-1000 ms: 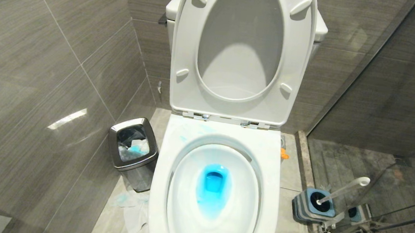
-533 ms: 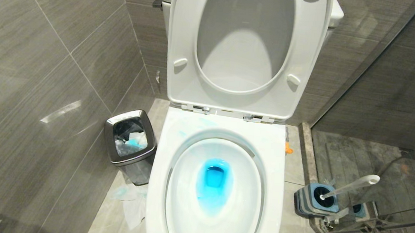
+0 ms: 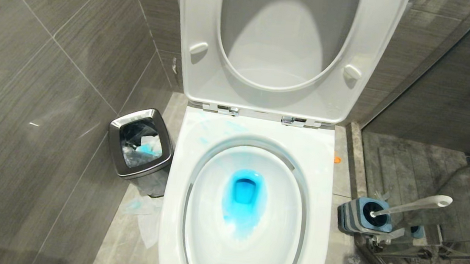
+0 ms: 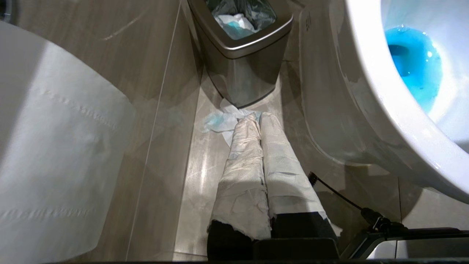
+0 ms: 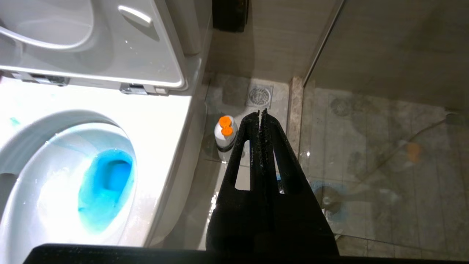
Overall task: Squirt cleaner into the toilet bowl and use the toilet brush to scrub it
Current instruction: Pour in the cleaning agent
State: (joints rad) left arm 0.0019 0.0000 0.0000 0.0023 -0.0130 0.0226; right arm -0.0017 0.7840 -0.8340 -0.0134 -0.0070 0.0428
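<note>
The white toilet bowl (image 3: 180, 178) stands open, seat and lid raised. Blue cleaner (image 3: 244, 198) tints the water in its middle, and pale blue streaks mark the rear rim. To the bowl's right the toilet brush (image 3: 416, 204) leans in its grey-and-blue striped holder (image 3: 363, 217) by the glass. Neither gripper shows in the head view. My left gripper (image 4: 256, 116), its fingers wrapped in white paper, is shut and empty low beside the bowl (image 4: 370, 91). My right gripper (image 5: 261, 112) is shut and empty above the floor to the right of the bowl (image 5: 161, 121).
A square steel bin (image 3: 140, 149) holding tissues stands left of the toilet, with blue-stained tissues (image 3: 144, 217) on the floor by it. A white bottle with an orange cap (image 5: 226, 134) stands right of the toilet near a floor drain (image 5: 260, 94). A toilet paper roll (image 4: 55, 146) hangs close on the left.
The whole head view has shifted: the toilet looks nearer and the lid's top has left the picture. Nothing in the room has moved.
</note>
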